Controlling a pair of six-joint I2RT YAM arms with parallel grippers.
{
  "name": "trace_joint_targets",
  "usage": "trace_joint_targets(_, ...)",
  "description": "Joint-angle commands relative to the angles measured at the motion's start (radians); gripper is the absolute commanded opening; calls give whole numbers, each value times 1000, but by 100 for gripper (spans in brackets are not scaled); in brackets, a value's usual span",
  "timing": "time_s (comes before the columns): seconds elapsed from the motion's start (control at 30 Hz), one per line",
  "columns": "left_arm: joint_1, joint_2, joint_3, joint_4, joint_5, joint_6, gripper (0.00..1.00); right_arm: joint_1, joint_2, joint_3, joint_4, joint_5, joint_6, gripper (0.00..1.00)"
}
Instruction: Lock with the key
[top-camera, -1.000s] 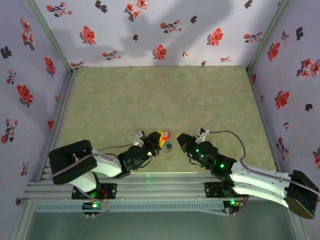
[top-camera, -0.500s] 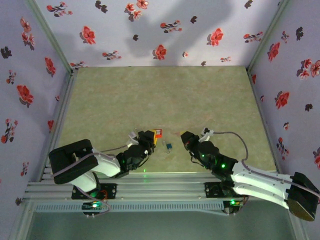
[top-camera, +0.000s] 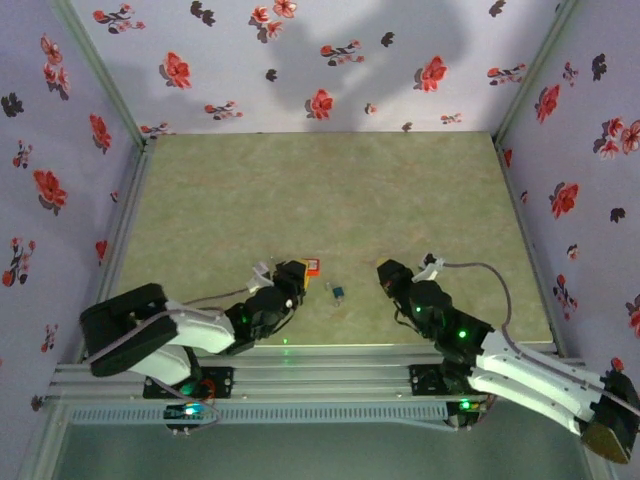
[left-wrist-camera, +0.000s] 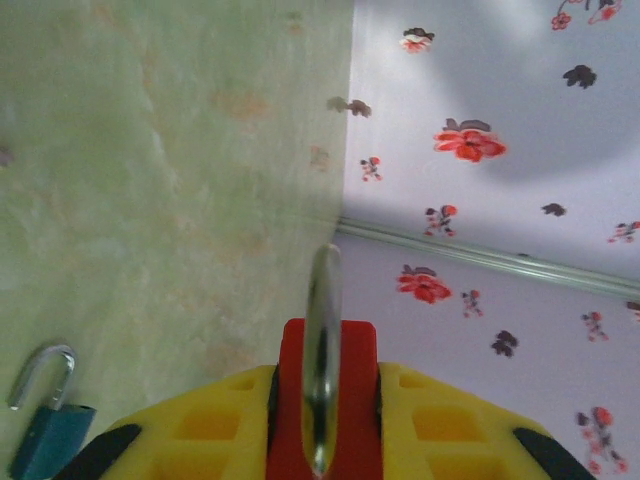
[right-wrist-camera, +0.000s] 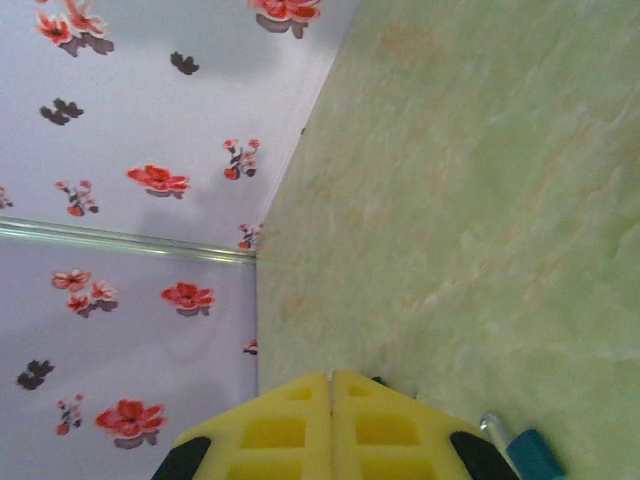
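A small blue padlock (top-camera: 338, 292) lies on the green table between the two arms, its silver shackle swung open (left-wrist-camera: 45, 420); its corner also shows in the right wrist view (right-wrist-camera: 525, 450). My left gripper (top-camera: 298, 276) is shut on a red padlock, clamping its body between the yellow fingers (left-wrist-camera: 200, 430) while the silver shackle shows edge-on. The red padlock is a short way left of the blue one and apart from it. My right gripper (top-camera: 386, 271) is shut with nothing in it (right-wrist-camera: 331, 385), just right of the blue padlock.
The green table (top-camera: 320, 190) stretches away ahead of both grippers. Flowered purple walls (top-camera: 300, 60) close it in at the back and on both sides. A metal rail (top-camera: 320, 380) runs along the near edge by the arm bases.
My right gripper has drawn back to the right, away from the blue padlock. My left gripper has shifted a little left with the red padlock. The blue padlock has stayed put.
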Motion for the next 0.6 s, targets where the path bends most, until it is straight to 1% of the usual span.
trace_joint_targets(0.0,38,-142,90,-328,52,128,0,-76,-7,70,-102,-97,-60,0)
trace_joint_targets(0.1,71,-242,172,-572,96,237,0,-148,-4,107,-148,-198,-91,0)
trace_joint_targets(0.23,132,-291,267,-780,204,370,0,-219,11,177,-238,-278,-147,0)
trace_joint_targets(0.4,212,-265,420,-1013,374,564,0,-291,48,282,-363,-379,-249,0)
trace_joint_targets(0.57,294,-175,588,-1219,520,770,0,-361,116,396,-499,-488,-373,0)
